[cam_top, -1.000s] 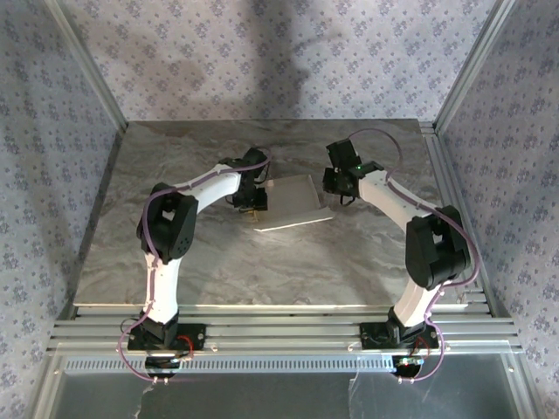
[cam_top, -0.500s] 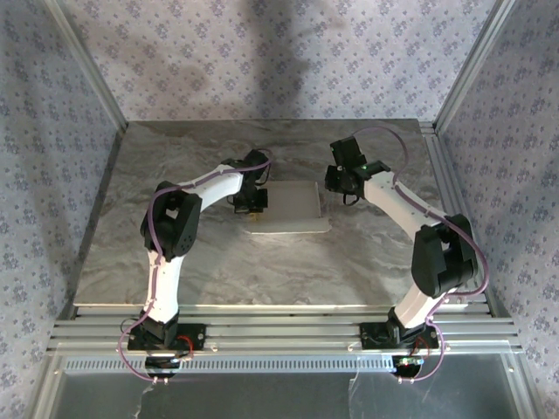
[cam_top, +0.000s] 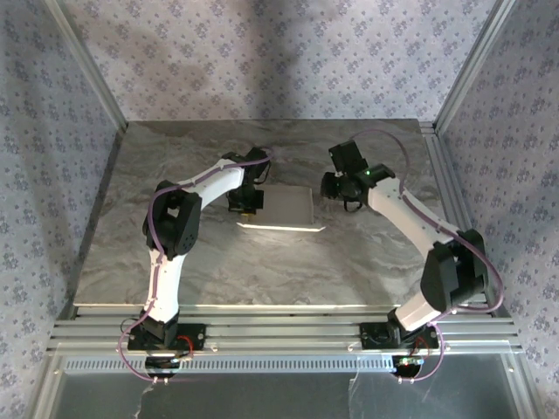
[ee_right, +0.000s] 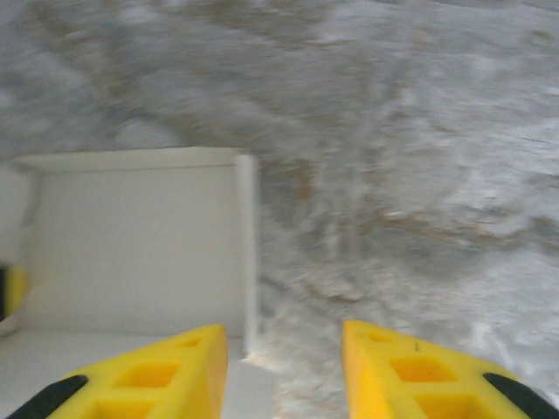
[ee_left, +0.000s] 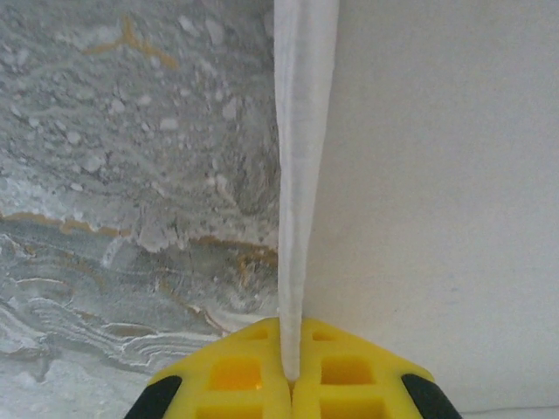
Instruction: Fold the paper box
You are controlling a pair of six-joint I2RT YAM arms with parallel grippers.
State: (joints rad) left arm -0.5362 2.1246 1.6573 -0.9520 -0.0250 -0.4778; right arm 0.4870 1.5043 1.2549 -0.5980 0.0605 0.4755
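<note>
The box (cam_top: 284, 207) lay near the middle of the tabletop (cam_top: 175, 253), its 9 o'clock wall pinched tight in the left gripper (ee_left: 291, 380). The right gripper (ee_right: 284, 349), half open and empty, hovered at the 3 o'clock wall. A hard push there could buckle the box or pull it free.

Top view's evenly lit and sharp, with a dark shadow patch on the back wall (cam_top: 271, 35) and glare along the paper box (cam_top: 284, 208) front edge. Right wrist shot's got motion blur on the tabletop.
</note>
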